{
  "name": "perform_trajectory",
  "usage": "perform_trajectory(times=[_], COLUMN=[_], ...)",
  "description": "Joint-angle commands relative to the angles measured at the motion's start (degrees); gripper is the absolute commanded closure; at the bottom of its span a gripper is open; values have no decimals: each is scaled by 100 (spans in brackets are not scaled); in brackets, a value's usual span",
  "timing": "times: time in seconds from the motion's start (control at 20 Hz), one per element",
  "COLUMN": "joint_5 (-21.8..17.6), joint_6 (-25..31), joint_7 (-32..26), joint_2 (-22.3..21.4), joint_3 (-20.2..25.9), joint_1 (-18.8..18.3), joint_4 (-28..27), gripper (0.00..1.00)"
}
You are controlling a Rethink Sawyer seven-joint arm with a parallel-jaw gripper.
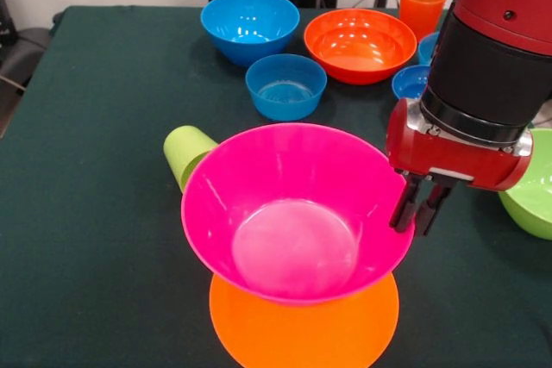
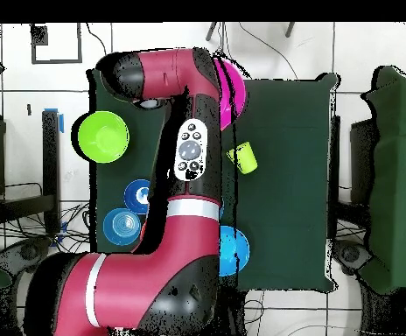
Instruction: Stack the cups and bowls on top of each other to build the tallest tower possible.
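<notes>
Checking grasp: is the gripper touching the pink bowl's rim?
Touching: the front view shows the gripper with its narrowly parted fingers astride the pink bowl rim.

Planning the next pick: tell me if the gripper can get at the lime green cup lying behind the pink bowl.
Probably not directly. The gripper hangs at the pink bowl's rim on one side, while the lime green cup lies on its side across the bowl. The arm would likely need to lift over or go around.

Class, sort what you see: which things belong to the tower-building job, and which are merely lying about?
Job: pink bowl above orange plate; blue bowls; red-orange bowl; lime-green bowl; green cup; orange cup; gripper.
Lying about: floor cables.
</notes>
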Motion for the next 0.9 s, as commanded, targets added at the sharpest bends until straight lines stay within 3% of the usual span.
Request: perform_trajectory(times=[0.05,0.45,0.9], joint_5=[66,118,221], joint_6=[-411,-511,-806], joint_7=[918,954,843], joint_2=[380,442,300], joint_3=[433,326,369], joint_1=[160,230,234], joint_4=[220,218,642], gripper=[100,100,100])
